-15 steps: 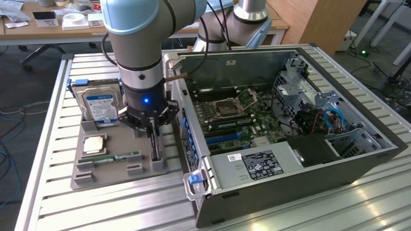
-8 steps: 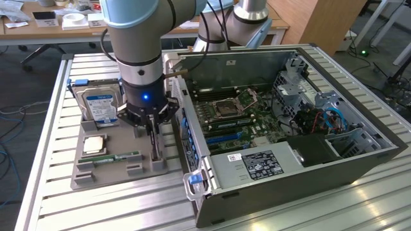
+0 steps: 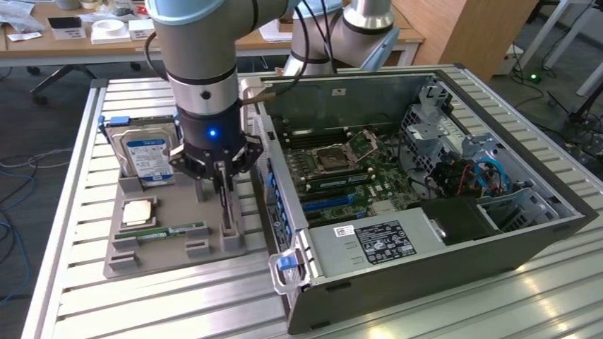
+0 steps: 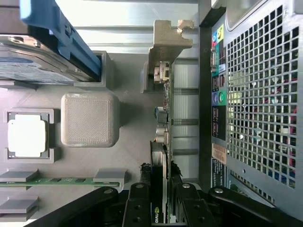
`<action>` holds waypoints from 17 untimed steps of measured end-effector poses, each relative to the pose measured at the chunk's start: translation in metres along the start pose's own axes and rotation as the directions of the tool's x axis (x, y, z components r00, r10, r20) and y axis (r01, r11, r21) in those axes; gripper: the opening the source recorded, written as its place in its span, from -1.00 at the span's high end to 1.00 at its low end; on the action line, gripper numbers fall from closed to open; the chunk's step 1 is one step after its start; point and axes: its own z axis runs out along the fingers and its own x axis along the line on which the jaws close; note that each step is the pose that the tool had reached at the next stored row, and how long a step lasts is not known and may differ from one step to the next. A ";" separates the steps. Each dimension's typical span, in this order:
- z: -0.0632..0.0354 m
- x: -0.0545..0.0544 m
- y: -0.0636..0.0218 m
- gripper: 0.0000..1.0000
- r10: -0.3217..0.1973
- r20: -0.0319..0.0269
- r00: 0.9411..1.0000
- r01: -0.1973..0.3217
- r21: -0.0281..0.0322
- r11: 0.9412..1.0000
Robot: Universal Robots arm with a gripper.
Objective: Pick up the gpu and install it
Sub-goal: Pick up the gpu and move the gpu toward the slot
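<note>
While upright in its tray (image 4: 128, 123) slot, gpu (image 4: 163, 113) seemingly pinched edge-on between narrowly parted gripper (image 4: 161, 196) jaws.

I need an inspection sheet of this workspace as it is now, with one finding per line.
Surface: slatted metal table, bearing a grey moulded tray and an open dark computer case.
Job's things: thin black-and-brown gpu card stands on edge in the tray, beside the case.
Clutter: silver hard drive with blue label, square silver processor and narrow green RAM stick, all in the tray.
Grippers: black gripper shut on the gpu card from above.
Cables: blue and red wires inside the case; black cable along the arm.
Surroundings: wooden desk with papers behind; loose floor cables.
</note>
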 end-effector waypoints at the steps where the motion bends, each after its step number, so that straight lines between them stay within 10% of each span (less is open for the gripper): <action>1: -0.0021 0.000 0.0001 0.48 0.000 0.000 1.000 0.000 0.000 1.000; 17: -0.0327 -0.001 0.0014 0.48 0.000 0.000 1.000 0.000 0.000 1.000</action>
